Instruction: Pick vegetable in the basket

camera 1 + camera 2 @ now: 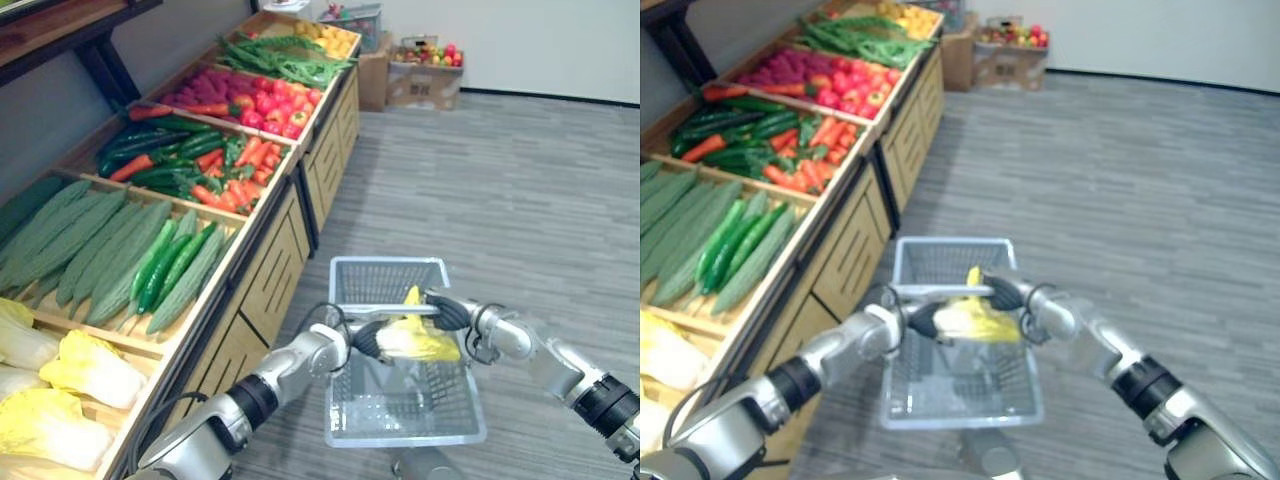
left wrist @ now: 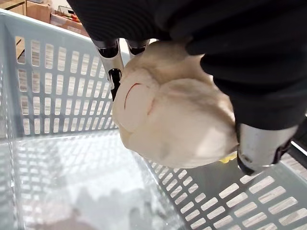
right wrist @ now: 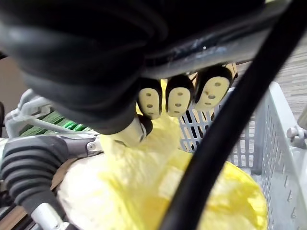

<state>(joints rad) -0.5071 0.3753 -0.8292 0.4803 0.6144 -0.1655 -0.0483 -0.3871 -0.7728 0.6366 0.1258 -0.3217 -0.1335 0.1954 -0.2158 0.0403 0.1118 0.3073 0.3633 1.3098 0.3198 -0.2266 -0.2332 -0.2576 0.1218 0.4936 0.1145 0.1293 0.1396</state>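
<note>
A pale yellow napa cabbage hangs over the inside of the grey plastic basket, just under its handle. My left hand reaches in from the shelf side and is opening around the cabbage's white stem end, fingers on one side and thumb on the other. My right hand is shut on the basket's handle, fingers curled over it right above the cabbage's leaves. The basket's slotted wall and bare bottom show below the cabbage.
A wooden produce stand runs along the left, holding more cabbages, cucumbers, carrots and red peppers. Cardboard boxes sit by the far wall. Grey floor stretches to the right.
</note>
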